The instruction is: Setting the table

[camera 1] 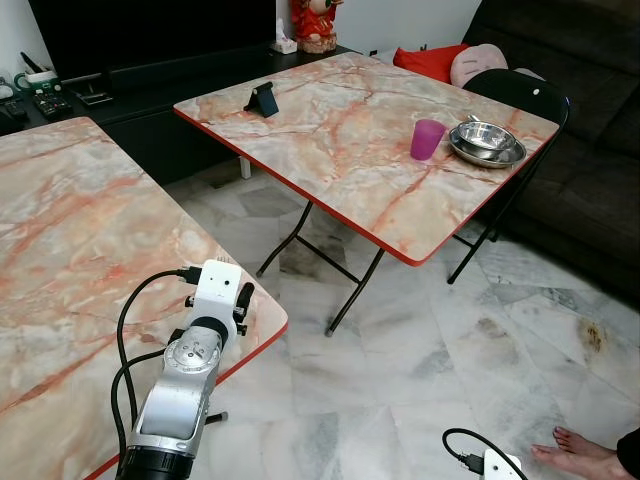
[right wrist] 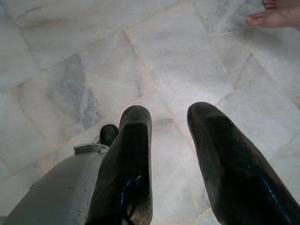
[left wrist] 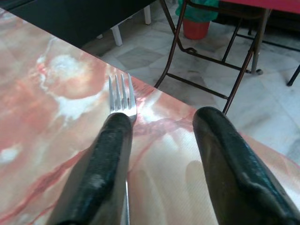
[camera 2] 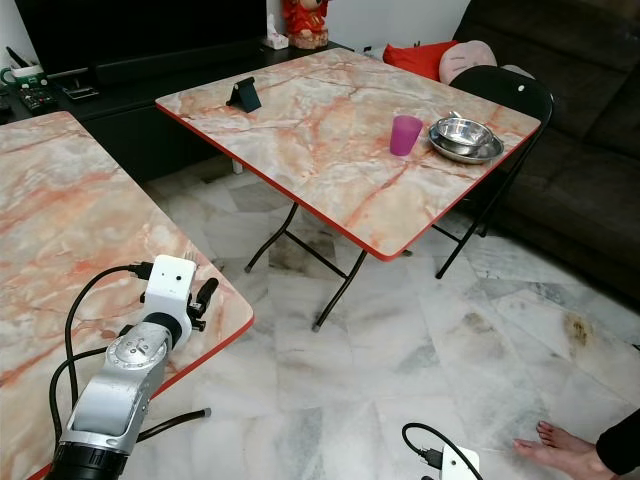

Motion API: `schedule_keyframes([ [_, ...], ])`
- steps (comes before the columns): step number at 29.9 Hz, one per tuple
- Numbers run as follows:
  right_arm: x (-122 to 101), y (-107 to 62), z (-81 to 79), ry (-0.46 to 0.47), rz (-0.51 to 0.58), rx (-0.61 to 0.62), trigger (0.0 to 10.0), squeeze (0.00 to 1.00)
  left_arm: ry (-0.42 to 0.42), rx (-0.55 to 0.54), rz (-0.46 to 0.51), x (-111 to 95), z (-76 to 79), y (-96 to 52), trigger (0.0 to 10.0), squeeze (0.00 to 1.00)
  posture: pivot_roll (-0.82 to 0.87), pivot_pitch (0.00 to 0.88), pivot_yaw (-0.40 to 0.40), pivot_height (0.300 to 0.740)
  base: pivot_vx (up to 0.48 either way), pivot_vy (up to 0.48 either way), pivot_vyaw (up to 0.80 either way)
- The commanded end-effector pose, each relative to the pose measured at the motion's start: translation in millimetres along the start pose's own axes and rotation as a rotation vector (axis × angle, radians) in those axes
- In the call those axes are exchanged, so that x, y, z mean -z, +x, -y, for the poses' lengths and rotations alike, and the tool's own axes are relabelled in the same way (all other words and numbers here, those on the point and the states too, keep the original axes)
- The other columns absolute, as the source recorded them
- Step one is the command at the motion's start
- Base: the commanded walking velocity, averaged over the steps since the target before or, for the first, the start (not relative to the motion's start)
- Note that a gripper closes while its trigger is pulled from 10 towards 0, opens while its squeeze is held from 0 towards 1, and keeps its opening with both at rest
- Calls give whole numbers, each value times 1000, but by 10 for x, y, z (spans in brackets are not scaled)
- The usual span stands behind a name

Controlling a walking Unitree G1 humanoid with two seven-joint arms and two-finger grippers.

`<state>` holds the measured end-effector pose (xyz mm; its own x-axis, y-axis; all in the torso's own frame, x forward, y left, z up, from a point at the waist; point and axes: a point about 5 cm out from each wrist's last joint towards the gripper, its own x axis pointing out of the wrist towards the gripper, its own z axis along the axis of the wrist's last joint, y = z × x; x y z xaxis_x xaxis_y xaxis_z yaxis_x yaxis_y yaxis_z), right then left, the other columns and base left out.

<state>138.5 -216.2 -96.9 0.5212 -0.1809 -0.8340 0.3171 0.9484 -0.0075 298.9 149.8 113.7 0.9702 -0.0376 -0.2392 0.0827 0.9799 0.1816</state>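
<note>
Our left gripper [left wrist: 161, 140] hovers, fingers apart, over a fork [left wrist: 122, 97] lying at the near table's [camera 1: 60, 240] corner. We judge setting barely begun: cup [camera 1: 427, 139] and bowls [camera 1: 487, 142] wait on the far table [camera 1: 330, 120]. Right gripper [right wrist: 171, 140] hangs open.

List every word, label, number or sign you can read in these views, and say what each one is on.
No text can be read in any view.
The silver wrist joint of the left arm carries small markings, too small and blurred to read.
The purple cup, the steel bowls, the fork and the marble-patterned tables bear no lettering.
</note>
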Motion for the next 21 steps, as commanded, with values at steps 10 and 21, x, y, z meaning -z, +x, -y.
schedule_keyframes([
  [10, -33, 4, 46, -3, 8, 12, 10000, 0, -15, -32, 23, -70, 1, 146, 10000, 0, 126, 0, -92, 740, 0, 0, 0],
  [21, -32, 3, 48, -4, 7, 12, 10000, 0, -7, -72, 15, -19, -90, 214, 10000, 0, 122, 0, -92, 740, 0, 0, 0],
])
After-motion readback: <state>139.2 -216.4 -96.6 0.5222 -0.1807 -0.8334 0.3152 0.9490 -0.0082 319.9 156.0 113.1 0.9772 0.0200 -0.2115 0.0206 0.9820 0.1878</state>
